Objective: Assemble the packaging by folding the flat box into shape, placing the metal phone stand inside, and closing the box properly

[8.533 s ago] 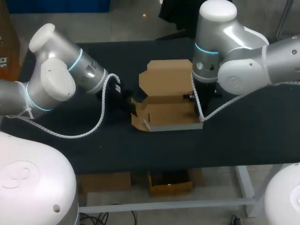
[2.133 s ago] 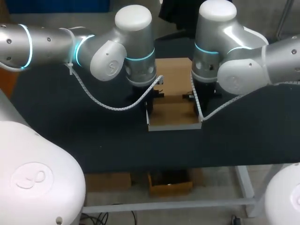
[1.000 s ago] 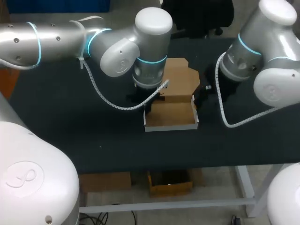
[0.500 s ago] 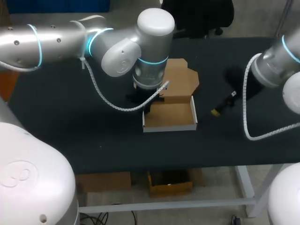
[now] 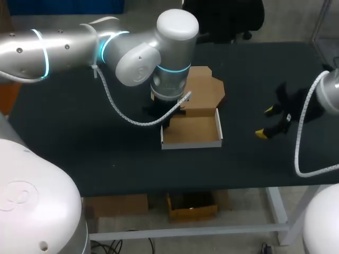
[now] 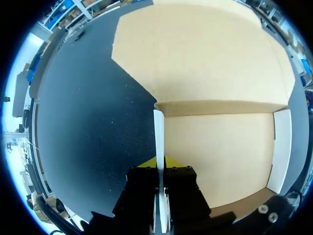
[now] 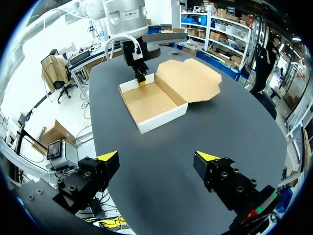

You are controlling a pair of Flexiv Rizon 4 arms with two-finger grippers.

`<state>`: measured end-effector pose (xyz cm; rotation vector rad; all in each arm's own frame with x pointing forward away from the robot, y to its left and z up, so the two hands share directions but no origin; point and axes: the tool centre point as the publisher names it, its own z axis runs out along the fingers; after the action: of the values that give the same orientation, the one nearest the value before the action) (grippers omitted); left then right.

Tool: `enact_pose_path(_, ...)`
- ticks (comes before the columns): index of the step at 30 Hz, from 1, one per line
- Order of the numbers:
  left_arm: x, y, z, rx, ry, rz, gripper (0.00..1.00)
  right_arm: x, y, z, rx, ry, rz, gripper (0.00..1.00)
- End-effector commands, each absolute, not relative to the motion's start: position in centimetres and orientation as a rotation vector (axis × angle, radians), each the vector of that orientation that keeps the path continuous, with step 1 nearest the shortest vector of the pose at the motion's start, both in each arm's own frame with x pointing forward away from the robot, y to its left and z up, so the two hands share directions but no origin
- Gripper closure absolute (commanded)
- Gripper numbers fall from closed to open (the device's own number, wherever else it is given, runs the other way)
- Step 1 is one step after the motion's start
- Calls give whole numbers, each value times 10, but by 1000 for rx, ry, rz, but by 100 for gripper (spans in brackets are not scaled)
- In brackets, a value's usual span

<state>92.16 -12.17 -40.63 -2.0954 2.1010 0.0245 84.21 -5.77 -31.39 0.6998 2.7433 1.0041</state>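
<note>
1. The box sits near the middle of the black counter. It is folded into an open tray with its walls upright.
2. The lid is open. It lies back flat on the counter on the tray's far side, joined to the tray along the rear wall.
3. The tray floor shows bare cardboard in both wrist views.
4. My left arm comes in from the left and stands over the tray's left rear corner. In its wrist view the left end effector is pinching the tray's left side wall. The wall's thin edge runs straight between the two fingers, and the yellow tips sit tight on either side of it.
5. The right wrist view confirms this grip, with the yellow tips at the top edge of that wall.
6. The right end effector is well apart from the box, out to its right above bare counter. Its fingers are spread wide and grip nothing.
</note>
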Motion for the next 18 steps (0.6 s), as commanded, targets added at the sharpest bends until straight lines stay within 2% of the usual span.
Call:
enact_pose_path(1, 921, -121, -409, -2094, 2097, 29, 100, 837, -60, -316, 680, 2665, 1130, 0)
enact_pose_path(18, 923, -117, -410, -2083, 2093, 37, 100, 832, -55, -316, 514, 2774, 1112, 0)
